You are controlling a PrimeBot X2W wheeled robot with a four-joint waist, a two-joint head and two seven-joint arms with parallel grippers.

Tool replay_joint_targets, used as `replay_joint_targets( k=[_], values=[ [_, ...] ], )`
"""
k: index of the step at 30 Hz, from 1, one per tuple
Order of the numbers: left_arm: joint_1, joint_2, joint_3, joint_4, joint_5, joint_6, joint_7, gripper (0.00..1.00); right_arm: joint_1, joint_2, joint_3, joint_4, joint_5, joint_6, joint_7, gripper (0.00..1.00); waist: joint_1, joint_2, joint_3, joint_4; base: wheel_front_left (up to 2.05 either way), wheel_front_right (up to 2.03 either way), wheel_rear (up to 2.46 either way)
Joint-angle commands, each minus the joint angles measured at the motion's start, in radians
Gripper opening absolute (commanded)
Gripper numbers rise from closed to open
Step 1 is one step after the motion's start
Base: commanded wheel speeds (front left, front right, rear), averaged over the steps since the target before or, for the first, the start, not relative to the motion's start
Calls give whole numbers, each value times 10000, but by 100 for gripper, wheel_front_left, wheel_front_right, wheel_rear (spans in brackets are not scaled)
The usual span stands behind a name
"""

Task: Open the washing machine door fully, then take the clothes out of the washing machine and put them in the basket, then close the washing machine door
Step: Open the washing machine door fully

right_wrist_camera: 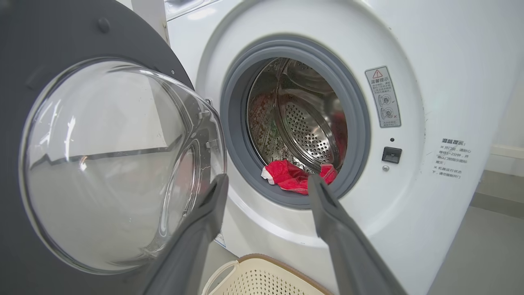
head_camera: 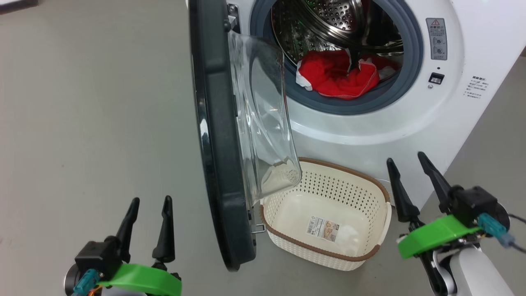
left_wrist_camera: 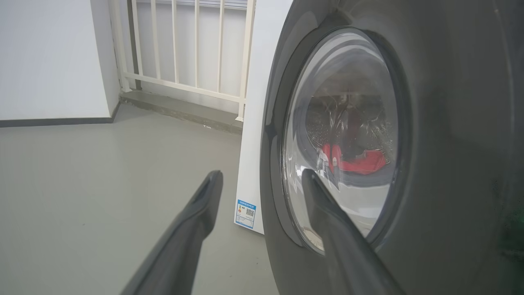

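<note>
The washing machine door point(head_camera: 218, 144) stands open. The red clothes point(head_camera: 337, 76) lie inside the washing machine point(head_camera: 452, 123). The basket point(head_camera: 328, 187) on the floor below has nothing in it. The left pincer point(head_camera: 151, 199) and right pincer point(head_camera: 405, 157) are spread, holding nothing. Moving the clothes and shutting the door are left.

Glossy black-rimmed glass door point(head_camera: 218, 135) — perforated steel drum point(head_camera: 328, 20), red cloth clothes point(head_camera: 337, 74).

probably a home laundry corner: white washing machine point(head_camera: 411, 123), bare grey floor point(head_camera: 82, 102), white railing point(left_wrist_camera: 184, 87)
</note>
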Motion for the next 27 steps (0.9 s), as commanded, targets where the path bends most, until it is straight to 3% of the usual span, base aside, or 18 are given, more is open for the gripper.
replay_joint_targets(
  k=[1, 10, 27],
  values=[
    [-45, 179, 346, -270, 132, -77, -78, 100, 52, 82, 71, -412, -192, 63, -63, 100, 0, 0, -13, 3, 0, 0, 0],
    [-42, 179, 226, -227, 35, -64, -78, 100, 740, 300, -241, -986, -355, 63, -64, 100, 0, 0, 31, 11, 0, 0, 0],
    [-99, 179, 220, -160, 12, -22, -78, 100, 848, 310, -179, -943, -24, 63, -64, 100, 0, 0, 155, 18, 0, 0, 0]
  ],
)
